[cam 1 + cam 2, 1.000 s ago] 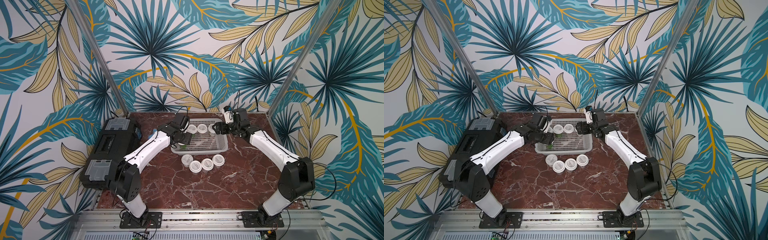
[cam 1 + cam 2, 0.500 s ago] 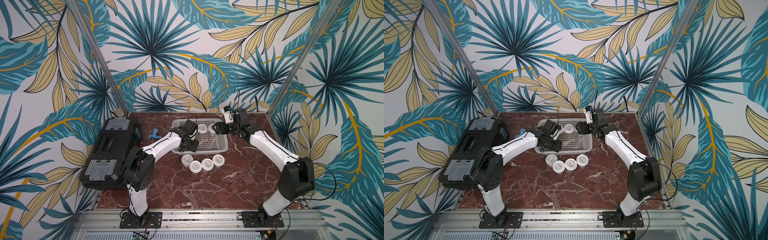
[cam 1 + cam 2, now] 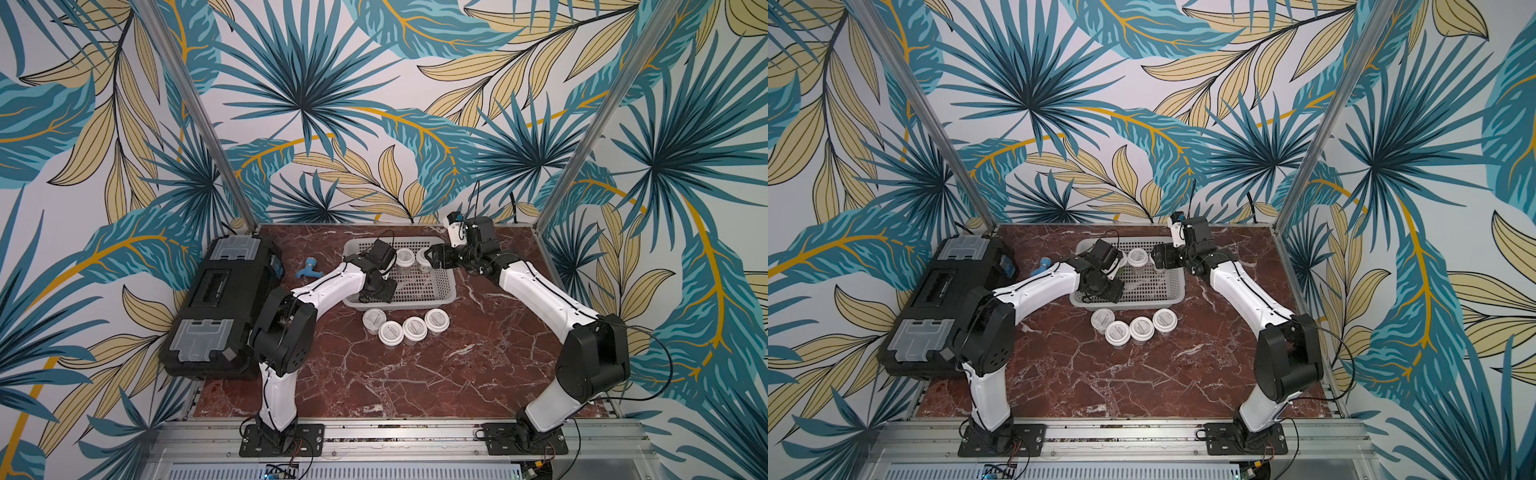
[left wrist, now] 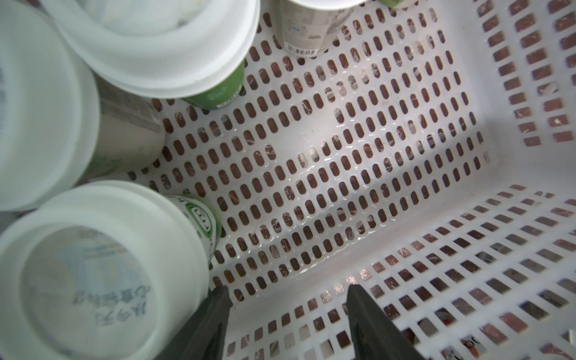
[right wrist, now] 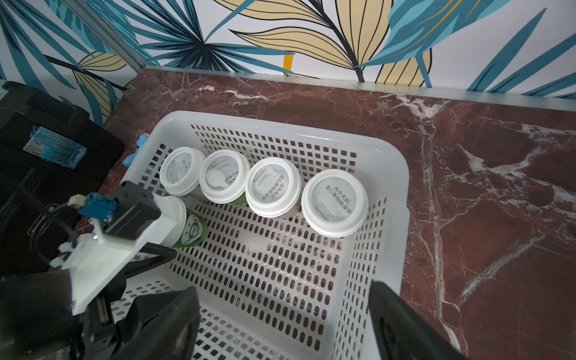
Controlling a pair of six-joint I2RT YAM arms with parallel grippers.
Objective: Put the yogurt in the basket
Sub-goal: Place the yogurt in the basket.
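Four yogurt cups (image 3: 391, 332) stand on the table (image 3: 415, 386), not yet in the basket (image 3: 419, 306). They are upright with lids up, in a short curved row that runs left to right, just beside the basket's near wall. Each one touches or almost touches its neighbour. Being round, they have no long axis; only the row has a direction. Five other cups (image 5: 274, 190) are already inside the basket: four in a line along the far wall and a single cup (image 4: 103, 274) at the left side.

The left gripper (image 4: 286, 311) is low inside the basket, at its near left corner, just beside that single cup. In the left wrist view its fingers (image 4: 215, 324) stand apart and only the perforated wall shows between them, so it is open and holds nothing. From it, the row lies toward the robot's base, just across the near wall, and the leftmost cup is the closest.

The right gripper (image 5: 280, 286) hovers over the basket's right side with its jaws spread wide, also empty. In both top views it sits toward the far right corner, farther from the row.

I judge that the next pick belongs to the left arm: rise above the rim, come back over the wall, then go down on the leftmost cup. I would put the fingers in front of and behind it, not into the tight gap to its neighbour.
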